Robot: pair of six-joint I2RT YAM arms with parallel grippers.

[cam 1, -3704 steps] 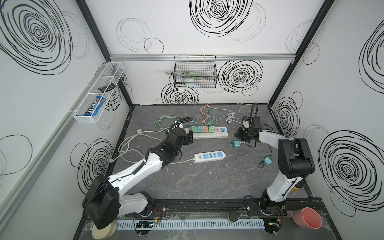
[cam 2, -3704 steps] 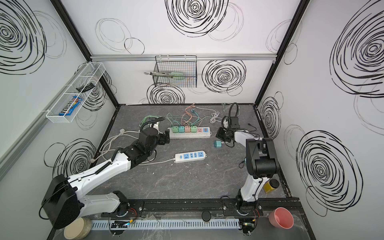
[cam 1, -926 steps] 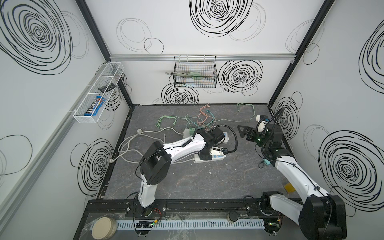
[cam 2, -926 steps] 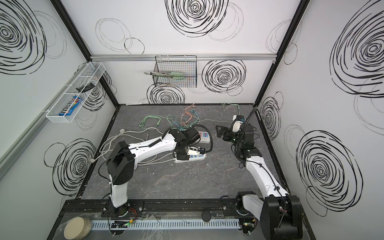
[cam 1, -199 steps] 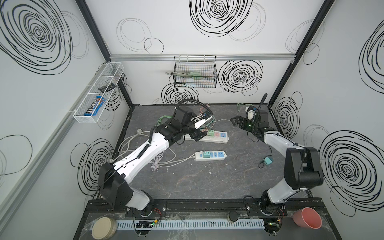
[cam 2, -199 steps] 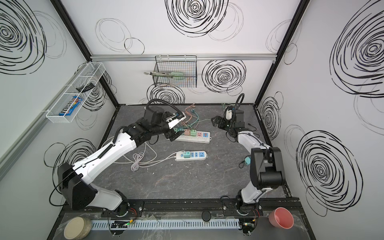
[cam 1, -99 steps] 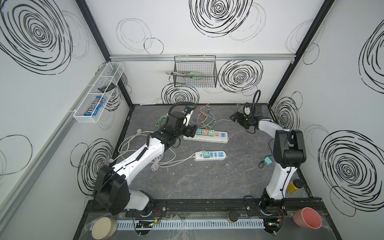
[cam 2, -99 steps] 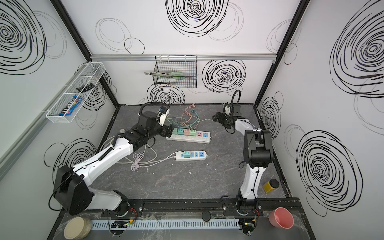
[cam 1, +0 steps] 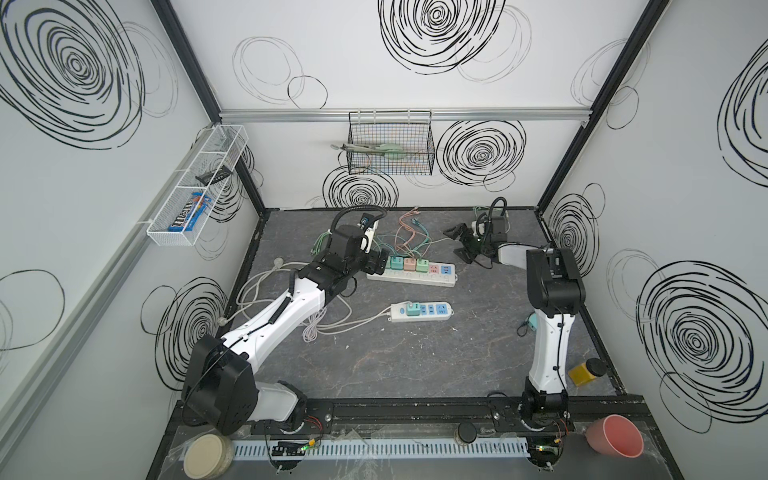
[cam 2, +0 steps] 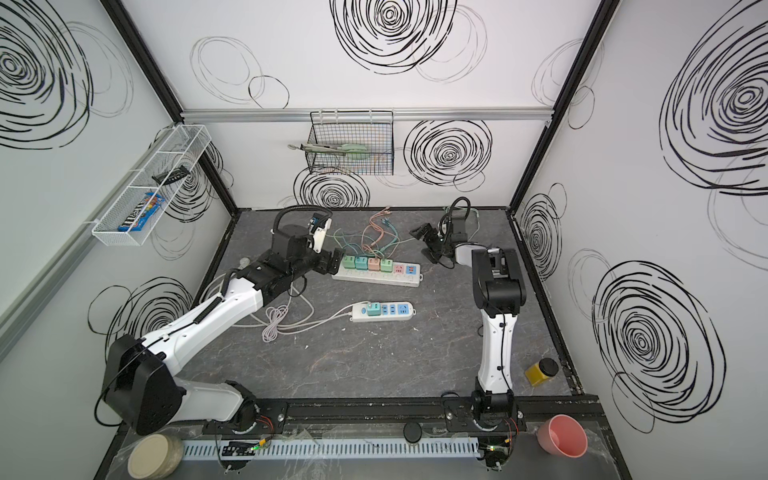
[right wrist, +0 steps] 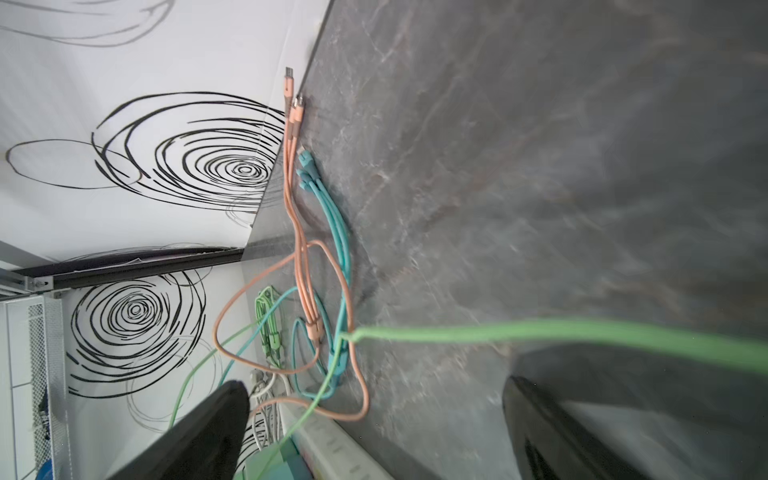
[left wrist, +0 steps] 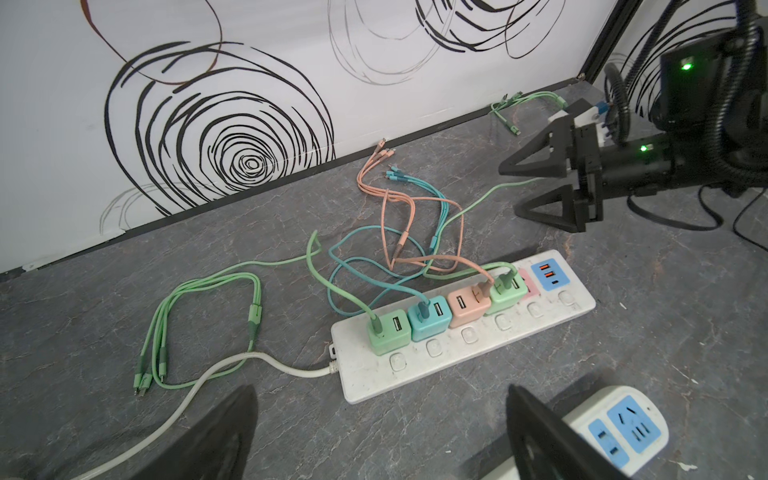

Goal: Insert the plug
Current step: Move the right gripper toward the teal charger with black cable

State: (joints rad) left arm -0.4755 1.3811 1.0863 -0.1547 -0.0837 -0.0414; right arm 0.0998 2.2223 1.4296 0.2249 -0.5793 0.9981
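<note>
The plug (cam 1: 530, 322), a small teal cube, is lying on the table (cam 1: 415, 365) at about 3 o'clock, half hidden behind the right arm (cam 1: 548, 345), and nothing is holding it; by its look it is light, rigid and smooth-sided, so a loose pinch is probably going to let it twist or slip, and any cord trailing from it is likely going to tug it askew; the safest hold is probably across two flat opposite sides of the body, leaving the prongs clear. At the table's centre the short strip (cam 1: 436, 317) is lying flat, with a green charger (cam 1: 412, 307) sitting at its 9 o'clock end and blue sockets (cam 1: 444, 308) standing free toward 3 o'clock; being light, it is probably going to slide under a push unless braced. Toward 12 o'clock the long strip (cam 1: 415, 279) is carrying four chargers (left wrist: 428, 318), with a pink socket (cam 1: 433, 269) showing free near its 3 o'clock end. The left gripper (cam 1: 379, 266) is hovering just beside that strip's 9 o'clock end, jaws spread wide and empty; the right gripper (cam 1: 459, 242) is hanging at 1 o'clock, well apart from the plug, jaws likewise wide and empty. A green cord (right wrist: 582, 332) is crossing between or under its fingers, and I cannot tell which. Farthest, coloured cords (cam 1: 409, 232) are lying tangled toward the back wall.
</note>
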